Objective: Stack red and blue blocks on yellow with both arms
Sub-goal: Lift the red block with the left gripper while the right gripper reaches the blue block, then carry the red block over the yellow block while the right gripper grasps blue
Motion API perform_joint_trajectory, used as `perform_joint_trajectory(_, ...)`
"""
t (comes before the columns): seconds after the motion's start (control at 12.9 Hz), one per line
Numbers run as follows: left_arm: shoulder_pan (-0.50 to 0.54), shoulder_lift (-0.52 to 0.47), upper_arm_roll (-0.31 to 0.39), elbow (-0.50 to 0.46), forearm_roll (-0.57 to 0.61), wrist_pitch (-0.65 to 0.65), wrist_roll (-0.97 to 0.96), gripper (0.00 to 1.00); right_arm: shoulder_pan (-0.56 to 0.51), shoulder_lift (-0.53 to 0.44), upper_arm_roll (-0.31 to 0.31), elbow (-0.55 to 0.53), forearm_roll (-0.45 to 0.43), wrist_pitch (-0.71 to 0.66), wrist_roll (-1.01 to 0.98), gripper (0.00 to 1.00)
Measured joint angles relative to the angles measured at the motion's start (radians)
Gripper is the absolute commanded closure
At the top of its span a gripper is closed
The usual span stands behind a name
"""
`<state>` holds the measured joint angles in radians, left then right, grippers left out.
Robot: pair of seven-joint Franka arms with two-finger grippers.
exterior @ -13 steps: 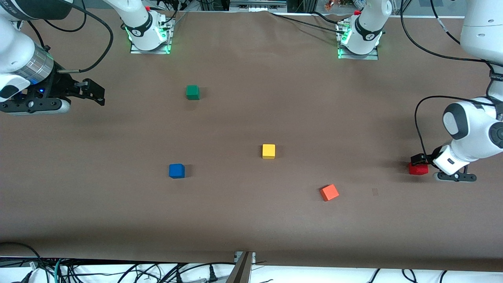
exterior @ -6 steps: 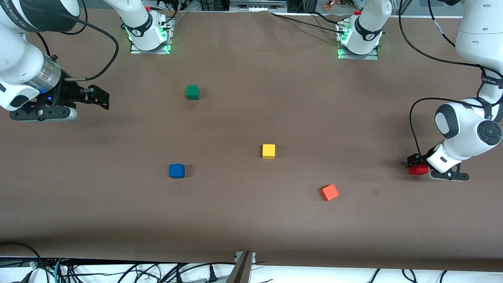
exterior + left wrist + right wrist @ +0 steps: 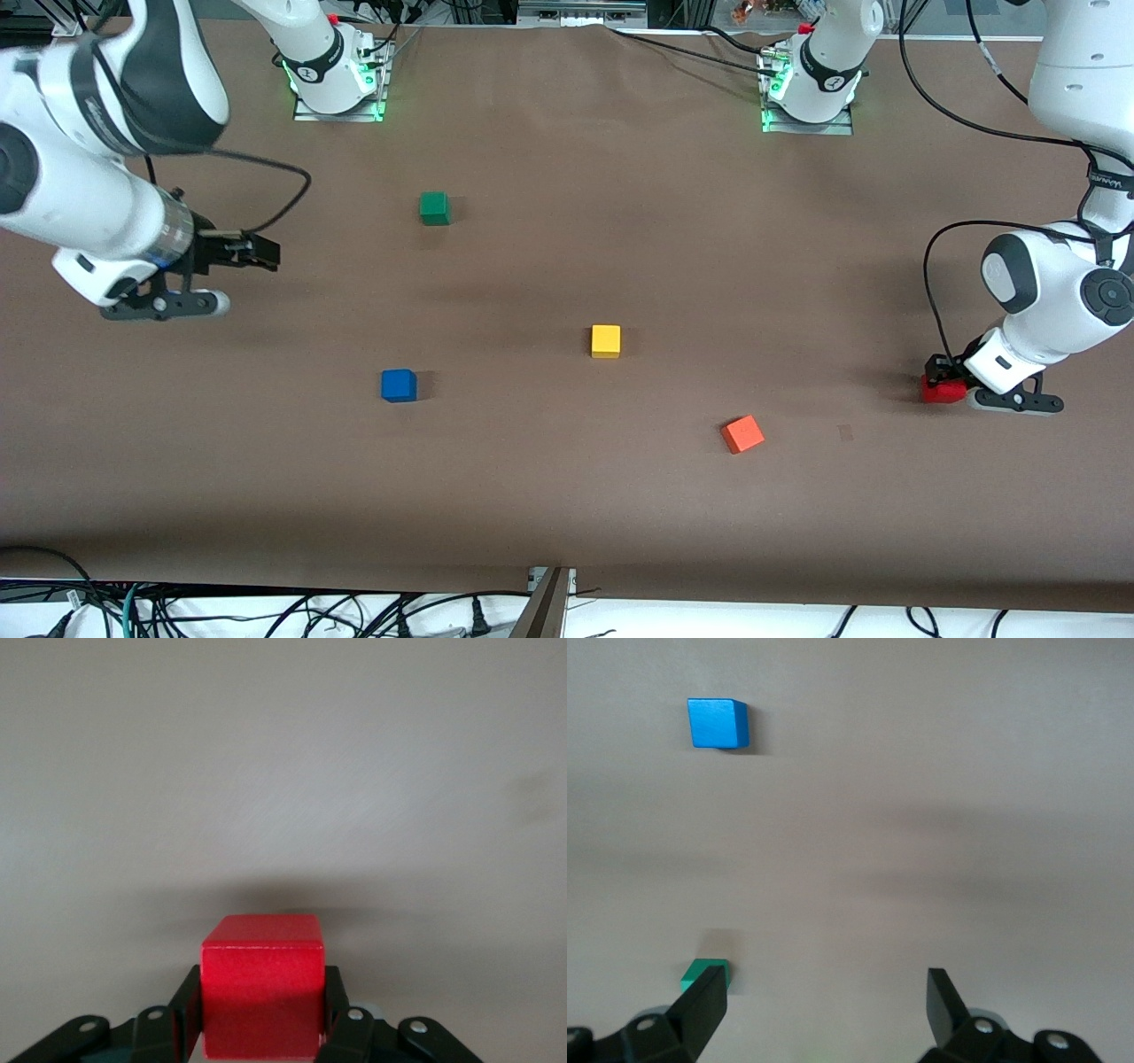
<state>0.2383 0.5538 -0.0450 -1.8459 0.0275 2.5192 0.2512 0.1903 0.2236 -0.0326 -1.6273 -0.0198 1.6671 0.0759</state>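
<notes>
Left hand [image 3: 941,377] low at the left arm's end of the worktop [image 3: 567,496], fingers clamped on the red block [image 3: 941,389]. Right hand [image 3: 262,252] spread wide, empty, over bare worktop at the right arm's end. Blue block [image 3: 399,385] and yellow block [image 3: 606,341] sit well apart mid-worktop.

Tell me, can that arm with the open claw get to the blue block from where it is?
Probably yes. The right end effector is open over bare table, and nothing stands between it and the blue block; the green block sits off to the side.
</notes>
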Motion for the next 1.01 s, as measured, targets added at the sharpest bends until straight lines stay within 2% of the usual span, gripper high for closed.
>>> perform_joint_trajectory(0.31, -0.038, -0.073, -0.220, 0.132, 0.000, -0.255, -0.325, 1.00, 0.052, 0.118, 0.007, -0.003, 0.035, 0.229, 0.063, 0.00)
perform_joint_trajectory(0.39, -0.080, -0.079, -0.248, 0.167, 0.000, -0.298, -0.399, 1.00, 0.065, 0.170, 0.007, 0.002, 0.056, 0.298, 0.075, 0.00)
perform_joint_trajectory(0.54, -0.212, -0.076, -0.258, 0.206, 0.001, -0.324, -0.517, 1.00, 0.088, 0.294, 0.008, 0.063, 0.074, 0.379, 0.101, 0.00)
perform_joint_trajectory(0.77, -0.405, -0.026, -0.255, 0.243, 0.001, -0.324, -0.650, 1.00, 0.119, 0.453, 0.008, 0.191, 0.075, 0.424, 0.128, 0.00)
perform_joint_trajectory(1.01, -0.506, 0.050, -0.250, 0.318, 0.001, -0.323, -0.765, 1.00, 0.131, 0.538, 0.008, 0.213, 0.075, 0.537, 0.129, 0.01)
